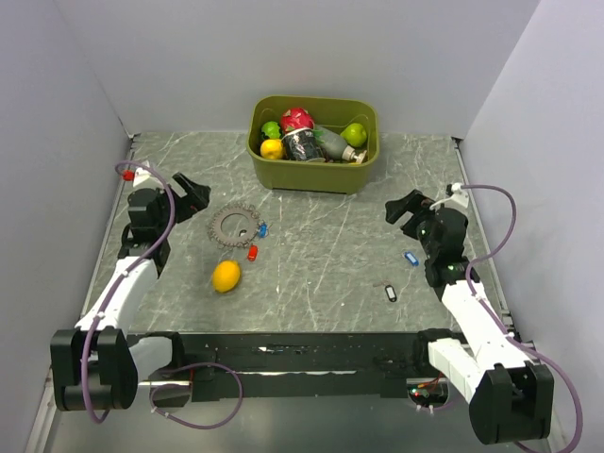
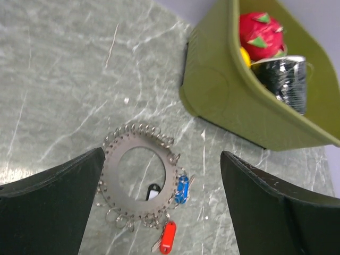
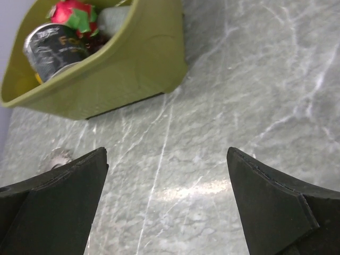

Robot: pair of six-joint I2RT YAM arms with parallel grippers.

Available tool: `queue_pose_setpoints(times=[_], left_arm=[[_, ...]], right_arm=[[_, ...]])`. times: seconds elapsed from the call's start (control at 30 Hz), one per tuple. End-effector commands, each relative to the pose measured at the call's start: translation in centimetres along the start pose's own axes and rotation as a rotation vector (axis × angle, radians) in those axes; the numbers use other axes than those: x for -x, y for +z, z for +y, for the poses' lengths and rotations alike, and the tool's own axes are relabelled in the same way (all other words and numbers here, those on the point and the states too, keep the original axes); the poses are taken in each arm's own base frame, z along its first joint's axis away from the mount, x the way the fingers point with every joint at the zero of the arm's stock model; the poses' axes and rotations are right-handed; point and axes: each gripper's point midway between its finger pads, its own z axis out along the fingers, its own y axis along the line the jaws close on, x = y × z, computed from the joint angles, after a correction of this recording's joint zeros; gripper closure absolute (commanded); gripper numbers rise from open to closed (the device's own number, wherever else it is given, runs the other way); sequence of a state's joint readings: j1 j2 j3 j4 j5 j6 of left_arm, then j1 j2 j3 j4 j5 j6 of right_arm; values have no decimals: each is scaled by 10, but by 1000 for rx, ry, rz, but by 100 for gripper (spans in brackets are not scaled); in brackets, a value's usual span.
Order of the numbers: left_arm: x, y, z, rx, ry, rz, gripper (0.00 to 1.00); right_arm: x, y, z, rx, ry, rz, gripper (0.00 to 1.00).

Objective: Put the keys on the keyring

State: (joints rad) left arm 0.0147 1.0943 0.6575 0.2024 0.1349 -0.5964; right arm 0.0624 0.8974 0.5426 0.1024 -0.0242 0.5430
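The keyring (image 1: 234,226) is a flat grey toothed ring lying left of the table's middle; in the left wrist view the keyring (image 2: 139,142) has small wire loops round its rim. A blue key (image 2: 182,189) and a red key (image 2: 168,237) lie against its rim, and a black key (image 2: 152,191) shows inside its hole. Another blue key (image 1: 411,258) and a black key (image 1: 390,293) lie loose at the right. My left gripper (image 1: 193,193) (image 2: 162,153) hangs open just left of the keyring. My right gripper (image 1: 411,209) (image 3: 166,151) is open over bare table.
A yellow lemon (image 1: 226,276) lies just in front of the keyring. An olive bin (image 1: 311,175) holding fruit and a can stands at the back centre, and it also shows as the bin (image 2: 223,95) and the bin (image 3: 133,69) in the wrist views. Grey walls close in the sides and back.
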Motion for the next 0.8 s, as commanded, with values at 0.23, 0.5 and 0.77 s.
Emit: queue_pose_setpoints(times=[0.23, 0.5, 0.77], left_arm=[[-21, 10, -9, -25, -46, 143, 4], [-87, 50, -15, 92, 91, 393, 11], [-130, 83, -18, 144, 157, 486, 24]], right_arm=[[-9, -10, 24, 153, -16, 33, 0], [-29, -12, 20, 142, -43, 145, 0], [-46, -19, 11, 131, -49, 190, 0]])
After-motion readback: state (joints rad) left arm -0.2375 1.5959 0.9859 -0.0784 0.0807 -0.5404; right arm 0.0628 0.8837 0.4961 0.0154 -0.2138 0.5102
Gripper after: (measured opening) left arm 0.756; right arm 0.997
